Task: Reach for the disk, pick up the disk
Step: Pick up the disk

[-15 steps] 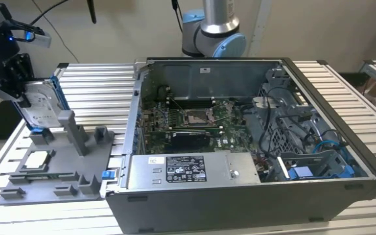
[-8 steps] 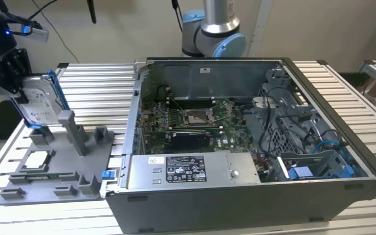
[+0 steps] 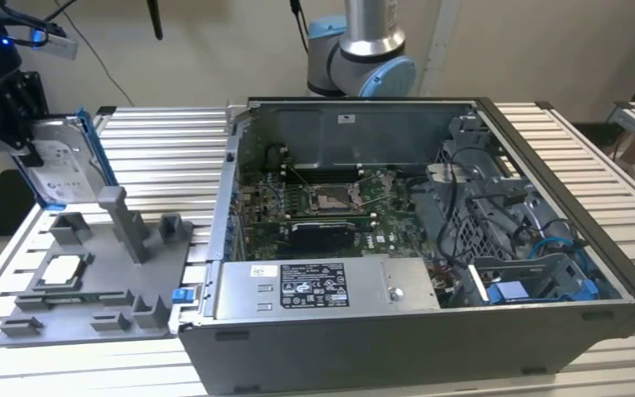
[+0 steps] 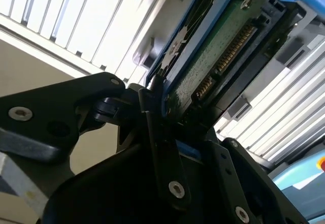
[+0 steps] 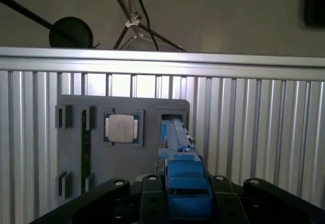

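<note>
In the exterior view the disk (image 3: pixel 66 161) stands on edge at the view's far left, a silver-grey slab with a white label and a blue frame. My gripper (image 3: pixel 31 136) is shut on its upper part. Its lower end hangs just over the back edge of the grey fixture plate (image 3: pixel 86 322); I cannot tell whether they touch. In the second wrist view the disk (image 4: pixel 218 56) shows its green board and connector row, with black fingers (image 4: pixel 155 117) clamped on its blue edge. In the first wrist view the disk's blue edge (image 5: pixel 184 168) runs up from between the jaws.
The open computer case (image 3: pixel 428 248) takes up the middle and right of the slatted table (image 3: pixel 152 141). The fixture plate carries a square chip (image 3: pixel 64 269), also in the first wrist view (image 5: pixel 122 128), and upright posts (image 3: pixel 130 223). The arm's base (image 3: pixel 362 50) stands behind the case.
</note>
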`<state>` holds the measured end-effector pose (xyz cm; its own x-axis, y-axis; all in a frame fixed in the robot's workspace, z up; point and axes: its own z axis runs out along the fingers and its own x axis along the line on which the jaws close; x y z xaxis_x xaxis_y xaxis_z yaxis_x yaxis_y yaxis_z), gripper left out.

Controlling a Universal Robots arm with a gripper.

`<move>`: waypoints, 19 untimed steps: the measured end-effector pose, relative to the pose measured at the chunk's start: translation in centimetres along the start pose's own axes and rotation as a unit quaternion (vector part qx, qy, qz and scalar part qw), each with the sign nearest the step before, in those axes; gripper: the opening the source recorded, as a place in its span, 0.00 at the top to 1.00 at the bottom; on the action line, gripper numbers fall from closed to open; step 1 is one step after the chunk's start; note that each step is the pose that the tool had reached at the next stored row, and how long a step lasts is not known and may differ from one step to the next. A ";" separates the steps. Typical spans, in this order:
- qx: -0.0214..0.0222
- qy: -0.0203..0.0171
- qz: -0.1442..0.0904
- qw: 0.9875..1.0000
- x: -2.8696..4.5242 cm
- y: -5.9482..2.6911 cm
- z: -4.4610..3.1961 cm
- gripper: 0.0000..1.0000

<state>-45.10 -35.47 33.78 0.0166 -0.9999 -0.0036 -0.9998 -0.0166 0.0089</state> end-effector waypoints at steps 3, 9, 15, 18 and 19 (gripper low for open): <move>0.000 0.000 0.000 1.000 0.00 0.00 -0.45 1.00; 0.000 0.000 0.000 1.000 0.00 0.01 -1.45 1.00; 0.000 0.000 0.000 1.000 -0.01 0.02 -2.57 1.00; 0.000 0.000 0.000 1.000 -0.01 0.03 -3.09 1.00; 0.000 0.000 0.000 1.000 -0.01 0.03 -3.27 1.00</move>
<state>-45.10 -35.47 37.05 0.0168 -0.9999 -0.0036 -0.9998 -0.0169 0.0089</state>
